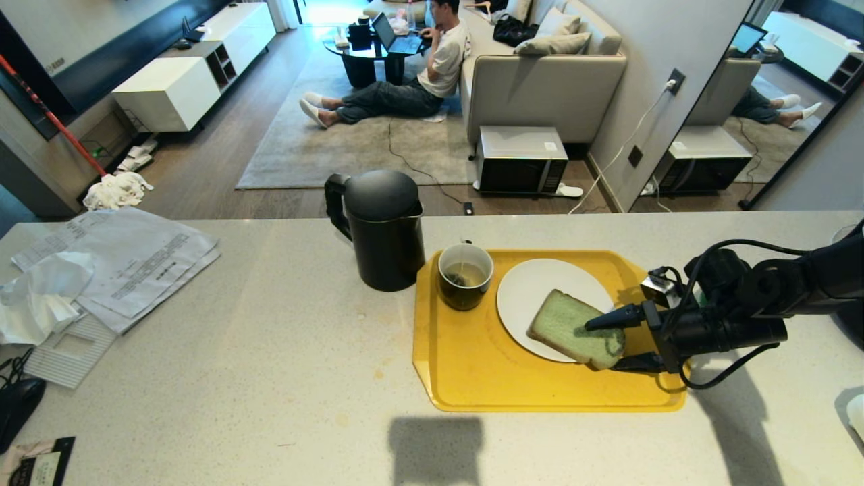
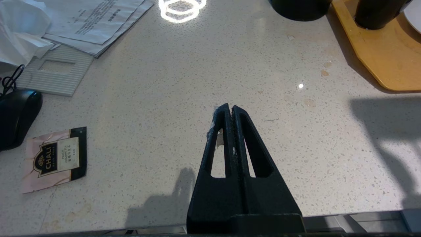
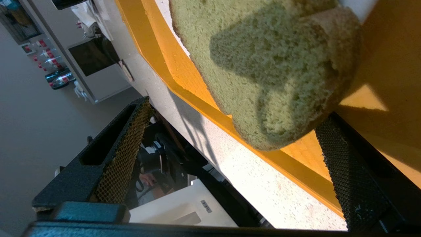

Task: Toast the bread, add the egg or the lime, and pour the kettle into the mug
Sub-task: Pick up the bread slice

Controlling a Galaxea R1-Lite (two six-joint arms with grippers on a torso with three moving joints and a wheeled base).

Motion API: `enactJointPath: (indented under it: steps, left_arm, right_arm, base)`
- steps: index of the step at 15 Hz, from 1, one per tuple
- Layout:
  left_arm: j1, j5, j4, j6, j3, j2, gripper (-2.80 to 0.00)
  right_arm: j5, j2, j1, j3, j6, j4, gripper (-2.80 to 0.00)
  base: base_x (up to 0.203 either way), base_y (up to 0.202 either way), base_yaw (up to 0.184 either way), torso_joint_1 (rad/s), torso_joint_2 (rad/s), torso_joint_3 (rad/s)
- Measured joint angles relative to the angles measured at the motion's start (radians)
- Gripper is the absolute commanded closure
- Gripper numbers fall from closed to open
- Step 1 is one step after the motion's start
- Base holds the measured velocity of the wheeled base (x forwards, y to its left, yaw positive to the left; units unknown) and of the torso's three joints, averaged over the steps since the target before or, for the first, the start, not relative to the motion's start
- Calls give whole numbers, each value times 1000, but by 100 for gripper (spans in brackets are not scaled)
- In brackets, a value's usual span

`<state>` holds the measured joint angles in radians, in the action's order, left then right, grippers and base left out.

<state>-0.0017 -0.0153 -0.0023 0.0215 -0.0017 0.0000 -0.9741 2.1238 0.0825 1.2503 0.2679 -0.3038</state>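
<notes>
Right gripper (image 1: 611,341), jaws wide apart, straddles the pale green, brown-crusted bread slice (image 1: 574,329) overhanging the round white plate (image 1: 533,290) (yellow tray (image 1: 472,364) beneath).

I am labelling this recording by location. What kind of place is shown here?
Most likely a home: a stone kitchen counter facing an open living room, with a sofa, a rug, and a microwave oven set on the floor.
</notes>
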Motion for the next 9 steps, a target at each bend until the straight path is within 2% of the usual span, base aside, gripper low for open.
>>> enactJointPath:
  steps: [9]
  left_arm:
    - [0, 0, 0, 0, 0, 0, 0]
  right_arm:
    - [0, 7, -14, 27, 34, 2, -280]
  base:
    - [0, 0, 0, 0, 0, 0]
